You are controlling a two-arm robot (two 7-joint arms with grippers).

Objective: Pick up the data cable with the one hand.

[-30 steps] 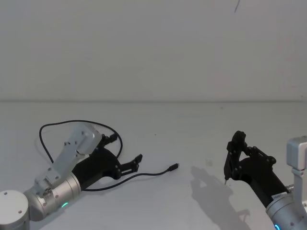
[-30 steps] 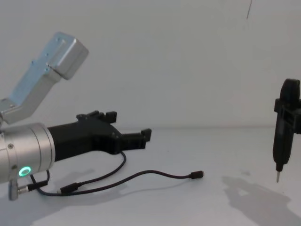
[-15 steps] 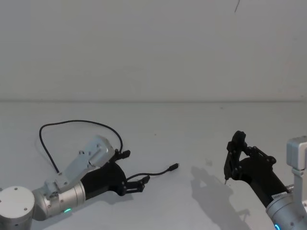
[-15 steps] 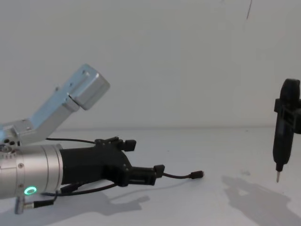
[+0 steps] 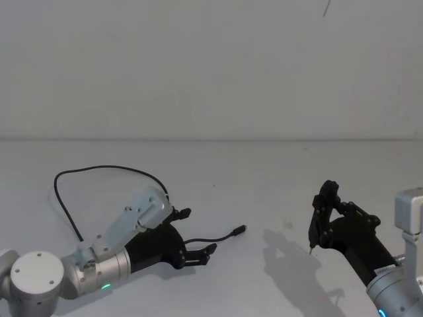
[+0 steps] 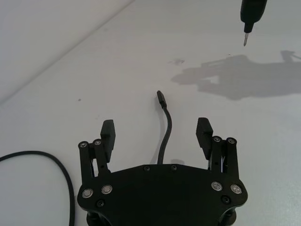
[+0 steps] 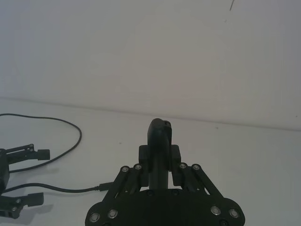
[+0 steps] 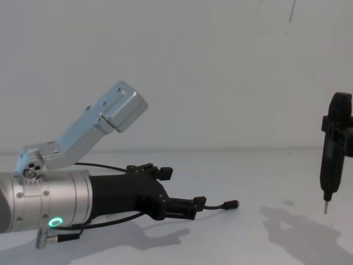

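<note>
Head view shows the left gripper lower and further forward than a moment ago: it has slid over the table toward the free end of the data cable. Its fingers stand wide apart, and in the left wrist view the cord runs between them, not yet pinched, with the plug lying just past the tips. I judge the approach almost finished, with the closing to come next. The cable itself has not shifted: its loop lies at the left behind the arm and its plug end points toward the middle. At the right, the right gripper stays parked, clamped on a black pin-tipped tool. Count: one cable, one plug in sight, two grippers, one tool.
</note>
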